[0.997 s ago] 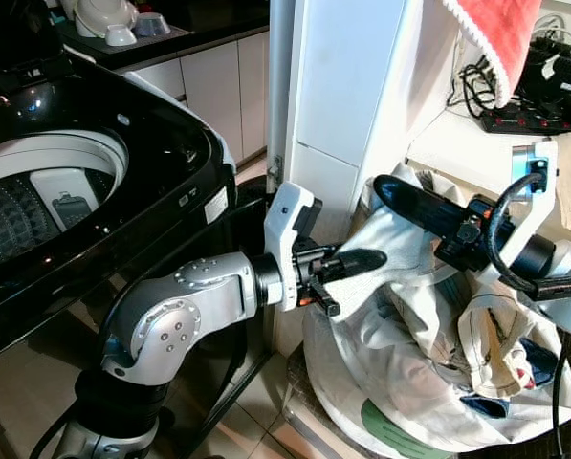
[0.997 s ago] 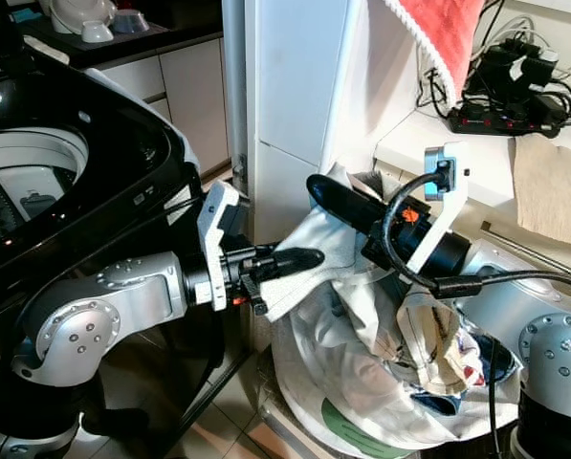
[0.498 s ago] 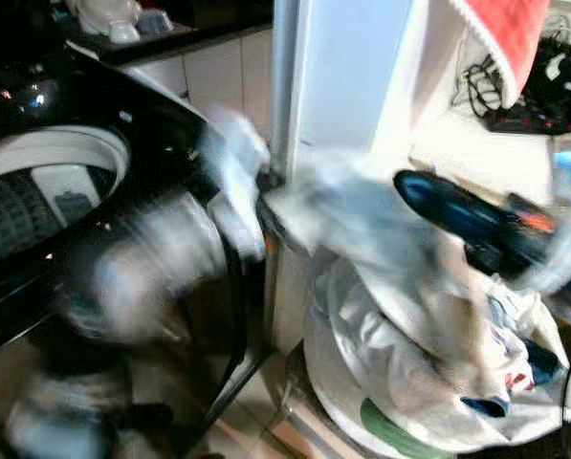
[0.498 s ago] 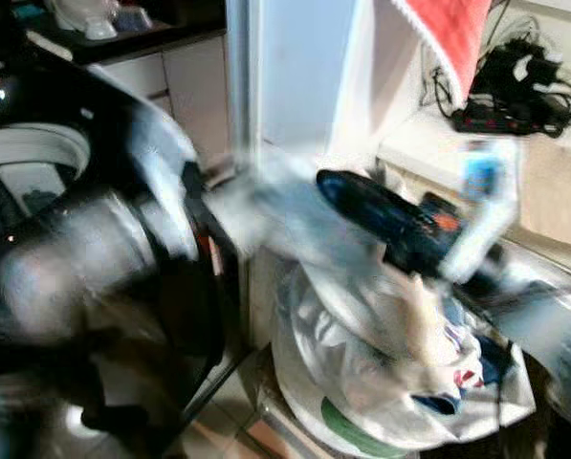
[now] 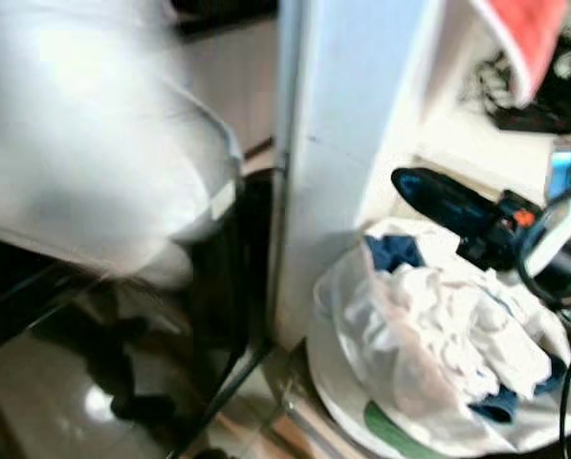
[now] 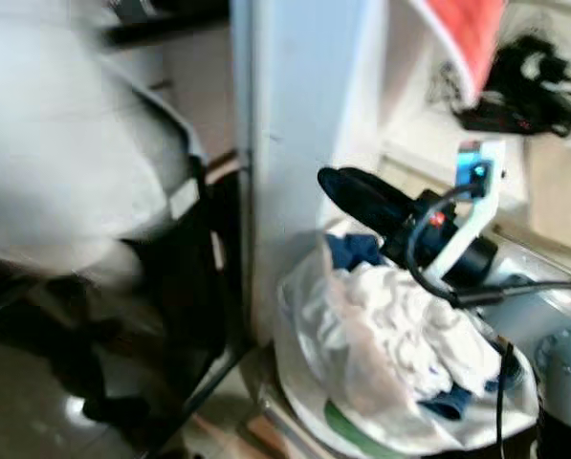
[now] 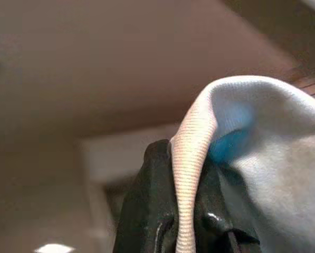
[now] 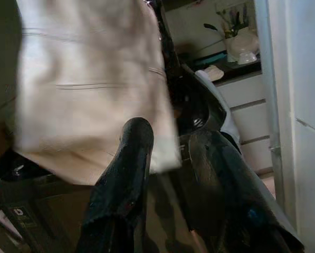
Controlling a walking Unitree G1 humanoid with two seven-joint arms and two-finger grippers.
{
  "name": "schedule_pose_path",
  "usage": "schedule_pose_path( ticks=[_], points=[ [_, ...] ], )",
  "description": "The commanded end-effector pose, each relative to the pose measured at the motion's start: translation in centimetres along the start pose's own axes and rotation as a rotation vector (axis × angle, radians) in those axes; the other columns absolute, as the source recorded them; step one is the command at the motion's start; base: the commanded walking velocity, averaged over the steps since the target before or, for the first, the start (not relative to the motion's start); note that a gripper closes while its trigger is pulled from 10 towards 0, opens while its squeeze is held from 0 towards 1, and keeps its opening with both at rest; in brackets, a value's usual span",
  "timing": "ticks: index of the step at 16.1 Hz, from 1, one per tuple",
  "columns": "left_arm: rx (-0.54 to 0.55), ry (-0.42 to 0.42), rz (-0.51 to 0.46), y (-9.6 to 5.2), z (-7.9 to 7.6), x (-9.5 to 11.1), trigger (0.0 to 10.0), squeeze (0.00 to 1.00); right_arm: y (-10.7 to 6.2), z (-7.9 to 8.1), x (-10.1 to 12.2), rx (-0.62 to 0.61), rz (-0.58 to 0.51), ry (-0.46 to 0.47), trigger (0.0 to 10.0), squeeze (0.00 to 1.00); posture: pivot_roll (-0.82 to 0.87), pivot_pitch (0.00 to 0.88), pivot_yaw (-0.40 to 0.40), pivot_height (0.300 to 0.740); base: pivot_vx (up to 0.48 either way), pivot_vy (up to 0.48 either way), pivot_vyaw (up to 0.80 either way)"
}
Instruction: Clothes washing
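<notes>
1. A big white cloth (image 5: 84,134) fills the upper left of the head views – it is a blur, and it hides most of the black washing machine (image 5: 223,277).
2. The laundry pile (image 5: 448,335) – white and blue clothes – sits in a white bag by the white pillar (image 5: 342,143).
3. The right gripper (image 5: 448,206) hangs over the pile, fingers apart, holding nothing.
4. The left gripper (image 7: 173,221) pinches a pale cloth with a ribbed edge.
</notes>
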State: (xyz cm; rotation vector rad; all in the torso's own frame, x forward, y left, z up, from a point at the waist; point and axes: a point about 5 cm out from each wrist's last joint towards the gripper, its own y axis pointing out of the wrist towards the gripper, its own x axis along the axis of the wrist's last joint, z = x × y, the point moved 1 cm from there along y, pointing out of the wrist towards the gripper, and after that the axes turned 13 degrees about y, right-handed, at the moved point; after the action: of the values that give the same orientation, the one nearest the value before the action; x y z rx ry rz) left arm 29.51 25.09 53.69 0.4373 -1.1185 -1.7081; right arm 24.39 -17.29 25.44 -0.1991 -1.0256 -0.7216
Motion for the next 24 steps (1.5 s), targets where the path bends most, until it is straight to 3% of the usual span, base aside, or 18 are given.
schedule_pose_path(
  ticks=[1,2,3,4,6,7,8,9,10,17,19,20,21,22,24],
  points=[
    [-0.053,0.068,0.026,-0.1,-1.9,-0.7,0.0,0.0,0.0,-0.1,0.2,-0.017,-0.008,-0.022,10.0,0.0,-0.01,0.0,-0.022,0.74,0.0,0.0,0.0],
    [-0.126,0.091,0.07,-0.5,-4.0,-2.3,0.0,0.0,0.1,-0.2,-0.2,-0.03,0.003,-0.038,10.0,0.0,-0.01,0.0,-0.02,0.74,0.0,0.0,0.0],
    [-0.352,0.007,0.174,-2.2,-8.8,-4.8,0.0,0.0,0.3,-0.3,-0.7,-0.037,0.011,-0.044,10.0,0.0,-0.02,0.0,-0.017,0.74,0.0,0.0,0.0],
    [-0.536,-0.082,0.245,-4.2,-12.4,-6.0,0.0,0.0,0.5,-0.2,-1.3,-0.042,0.038,-0.05,10.0,0.0,-0.02,0.0,-0.016,0.74,0.0,0.0,0.0],
    [-0.645,-0.055,0.355,-6.3,-14.9,-7.8,0.0,0.0,0.8,-0.2,-2.6,-0.057,0.099,-0.066,10.0,0.0,-0.03,0.0,-0.006,0.74,0.0,0.0,0.0],
    [-0.695,-0.04,0.402,-7.1,-15.6,-8.5,2.9,0.0,0.8,-0.3,-3.1,-0.068,0.128,-0.073,10.0,0.0,-0.03,0.0,-0.006,0.74,0.0,0.0,0.0],
    [-0.75,-0.047,0.457,-7.9,-16.1,-9.1,10.0,0.0,0.7,-0.4,-3.8,-0.08,0.165,-0.083,10.0,0.0,-0.04,0.0,-0.002,0.74,0.0,0.0,0.0],
    [-0.859,-0.101,0.519,-8.9,-16.5,-9.7,10.0,0.01,0.5,-0.4,-4.6,-0.091,0.208,-0.094,10.0,0.0,-0.04,0.0,0.0,0.74,0.0,0.0,0.0],
    [-0.952,-0.1,0.539,-9.5,-16.1,-10.1,10.0,1.0,0.4,-0.3,-4.8,-0.094,0.22,-0.095,10.0,0.0,-0.04,0.0,-0.004,0.74,0.0,0.0,0.0],
    [-1.113,0.049,0.683,-11.8,-11.1,-13.5,10.0,1.0,0.5,-0.8,-5.6,-0.096,0.267,-0.106,10.0,0.0,-0.02,0.0,-0.021,0.74,0.0,0.0,0.0],
    [-1.093,0.117,0.716,-12.2,-9.5,-14.4,10.0,1.0,0.4,-1.4,-5.6,-0.141,0.278,-0.121,10.0,0.0,-0.02,0.0,-0.021,0.74,0.0,0.0,0.0],
    [-1.06,0.088,0.68,-11.7,-9.0,-14.0,10.0,1.0,0.2,-2.4,-5.5,-0.214,0.272,-0.14,10.0,0.0,-0.02,0.0,-0.021,0.74,0.0,0.0,0.0],
    [-1.036,-0.053,0.607,-10.9,-9.5,-12.5,10.0,0.89,0.2,-3.3,-5.2,-0.283,0.251,-0.154,10.0,0.0,-0.02,0.0,-0.021,0.74,0.0,0.0,0.0],
    [-1.045,-0.26,0.495,-10.3,-10.7,-10.2,10.0,0.04,0.2,-4.2,-4.8,-0.342,0.223,-0.164,10.0,0.0,-0.02,0.0,-0.023,0.74,0.0,0.0,0.0],
    [-1.161,-0.731,0.23,-10.4,-12.6,-4.0,10.0,0.0,0.3,-4.8,-4.4,-0.389,0.189,-0.157,10.0,0.0,-0.02,0.0,-0.021,0.74,0.0,0.0,0.0]
  ],
)
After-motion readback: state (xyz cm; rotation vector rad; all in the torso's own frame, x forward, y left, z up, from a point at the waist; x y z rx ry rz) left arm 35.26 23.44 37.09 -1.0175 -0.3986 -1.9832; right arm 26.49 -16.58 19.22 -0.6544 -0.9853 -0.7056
